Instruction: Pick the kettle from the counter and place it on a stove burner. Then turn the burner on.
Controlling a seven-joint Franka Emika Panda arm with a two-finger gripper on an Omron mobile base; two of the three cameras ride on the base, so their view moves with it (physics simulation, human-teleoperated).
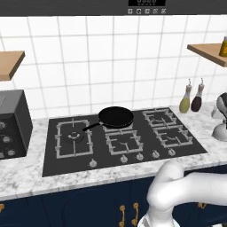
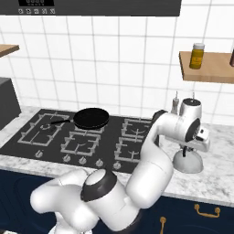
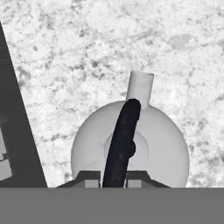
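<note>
The kettle (image 3: 162,151) is small, rounded and silvery-white, and it stands on the marble counter (image 3: 87,52) to the right of the stove (image 1: 124,137). Its short spout points up in the hand view. From above, my gripper (image 3: 114,180) is shut on the kettle's dark arched handle (image 3: 123,135), one finger on each side of it. In the right base view the hand hangs over the kettle (image 2: 188,162). The kettle (image 1: 220,131) also sits at the right edge of the left base view.
A black frying pan (image 1: 116,117) sits on the back middle burner. Knobs (image 1: 124,158) line the stove's front edge. Two slim bottles (image 1: 191,99) stand by the wall behind the kettle. A dark appliance (image 1: 13,124) fills the counter's left end. A wooden shelf (image 2: 205,66) hangs above the kettle.
</note>
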